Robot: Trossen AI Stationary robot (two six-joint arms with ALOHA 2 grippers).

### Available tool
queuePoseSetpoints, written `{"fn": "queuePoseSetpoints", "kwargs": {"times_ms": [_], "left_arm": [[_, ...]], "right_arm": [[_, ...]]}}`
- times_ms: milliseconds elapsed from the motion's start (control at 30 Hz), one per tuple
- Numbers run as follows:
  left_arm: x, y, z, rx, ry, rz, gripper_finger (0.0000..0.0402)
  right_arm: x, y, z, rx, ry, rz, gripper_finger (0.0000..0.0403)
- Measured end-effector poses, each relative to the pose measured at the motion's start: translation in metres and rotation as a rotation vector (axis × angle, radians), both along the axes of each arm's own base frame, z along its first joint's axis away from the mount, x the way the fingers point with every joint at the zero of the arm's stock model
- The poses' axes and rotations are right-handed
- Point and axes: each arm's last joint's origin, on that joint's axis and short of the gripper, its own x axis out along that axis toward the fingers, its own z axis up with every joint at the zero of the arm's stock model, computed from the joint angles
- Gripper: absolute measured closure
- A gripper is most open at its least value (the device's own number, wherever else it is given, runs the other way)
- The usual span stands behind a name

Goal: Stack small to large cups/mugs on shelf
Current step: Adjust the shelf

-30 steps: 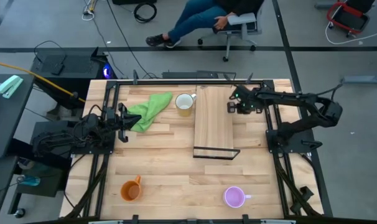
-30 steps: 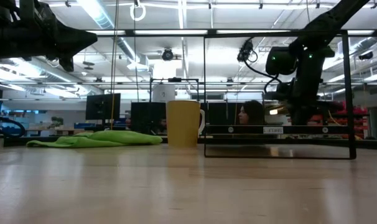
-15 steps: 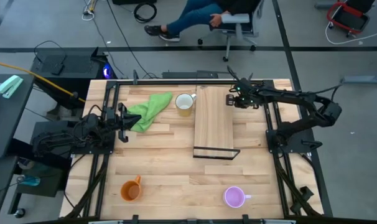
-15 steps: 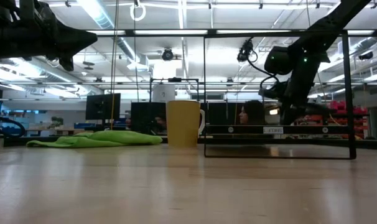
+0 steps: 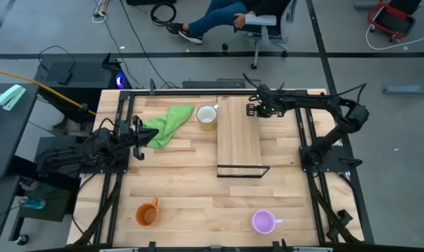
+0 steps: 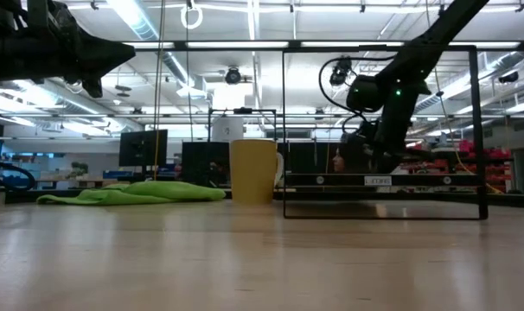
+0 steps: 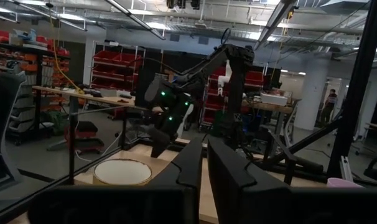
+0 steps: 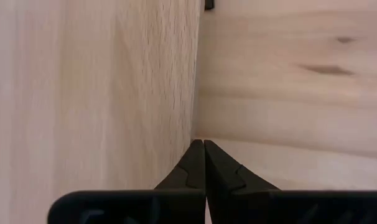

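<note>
We see the shelf [image 5: 239, 136] lying flat on the table [image 5: 191, 189], its black-framed end toward the table's middle and its other end near the far edge. The white mug [image 5: 207, 115] stands just beside the shelf's far left corner, with a green cloth [image 5: 166, 124] on its other side. The orange mug [image 5: 147, 214] and the purple mug [image 5: 264, 222] sit well apart near the front edge, left and right. Our right gripper [image 5: 253, 110] is at the shelf's far right edge, its fingers [image 8: 195, 165] pressed together and holding nothing, tips pointing down at the seam where board meets table. Our left gripper [image 5: 139, 131] waits at the left side next to the cloth, fingers [image 7: 229, 177] nearly together, empty.
</note>
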Motion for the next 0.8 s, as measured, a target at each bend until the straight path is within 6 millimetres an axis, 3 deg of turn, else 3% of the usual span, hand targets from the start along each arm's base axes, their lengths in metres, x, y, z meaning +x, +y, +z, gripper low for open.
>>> {"fn": "queuePoseSetpoints", "kwargs": {"times_ms": [200, 400, 567, 800], "left_arm": [[0.0, 0.0, 0.0, -0.019, -0.002, -0.005, 0.0366], [0.0, 0.0, -0.001, -0.028, 0.006, -0.006, 0.0372], [0.001, 0.0, -0.003, -0.056, 0.021, -0.012, 0.0367], [0.001, -0.001, -0.004, -0.08, 0.02, -0.052, 0.0364]], "right_arm": [[0.01, -0.003, 0.006, 0.018, 0.037, 0.029, 0.0403], [-0.002, 0.007, 0.009, 0.078, 0.17, 0.03, 0.0403], [-0.007, 0.035, 0.013, 0.157, 0.302, 0.106, 0.0403], [-0.008, 0.085, 0.0, 0.174, 0.317, 0.206, 0.0403]]}}
